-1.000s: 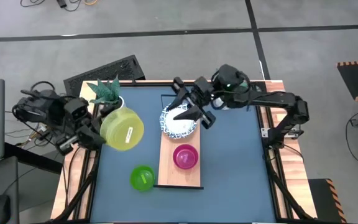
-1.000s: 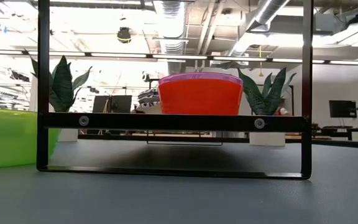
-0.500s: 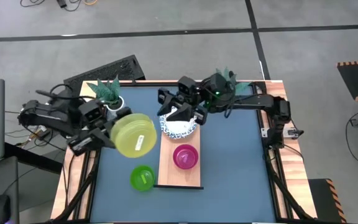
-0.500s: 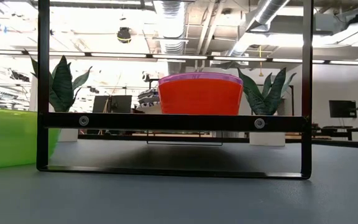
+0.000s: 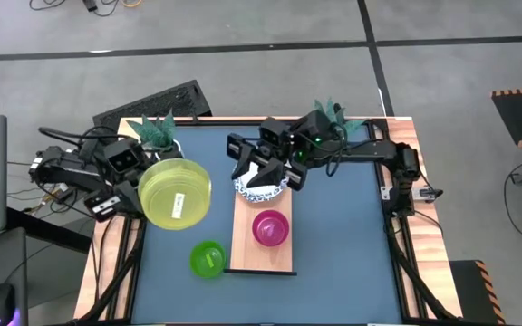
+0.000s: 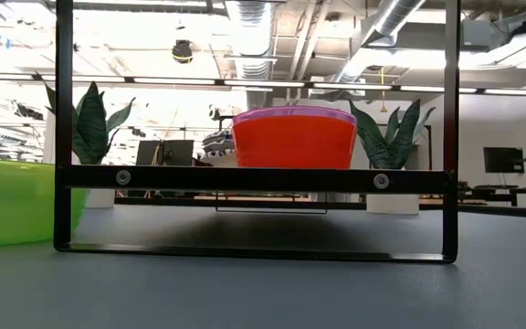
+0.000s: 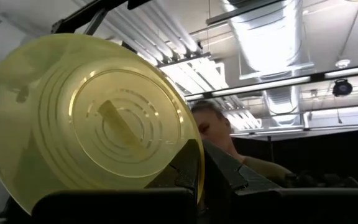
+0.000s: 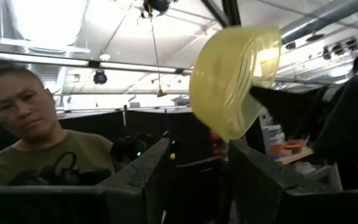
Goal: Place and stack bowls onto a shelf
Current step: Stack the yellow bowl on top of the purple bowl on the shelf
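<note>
My left gripper (image 5: 143,187) is shut on a yellow bowl (image 5: 176,193), held in the air over the table's left part, left of the shelf (image 5: 243,237). A white bowl with a blue-patterned rim (image 5: 263,188) sits on the shelf's far end. A purple bowl (image 5: 270,227) sits on the middle of the shelf; in the low view its wall looks red. A green bowl (image 5: 207,259) stands on the table by the shelf's near left corner. My right gripper (image 5: 263,169) is open and empty above the white bowl. My left gripper holds the yellow bowl by its rim (image 7: 194,163), pinched between the two fingers, one finger (image 7: 182,174) showing through the wall and the other (image 7: 232,177) on its other side. The fingers come from the table's left. The bowl is lifted clear and tipped on its side.
A potted plant (image 5: 157,134) stands at the far left corner and another (image 5: 332,115) behind my right arm. A person shows beyond the table in the right wrist view (image 8: 27,118). The shelf's near end (image 5: 265,261) is bare.
My left gripper has carried the yellow bowl toward the shelf and then back a little toward the table's left, tipping it as it went. My right gripper has gone a little toward the table's left over the white bowl, which stays on the shelf.
</note>
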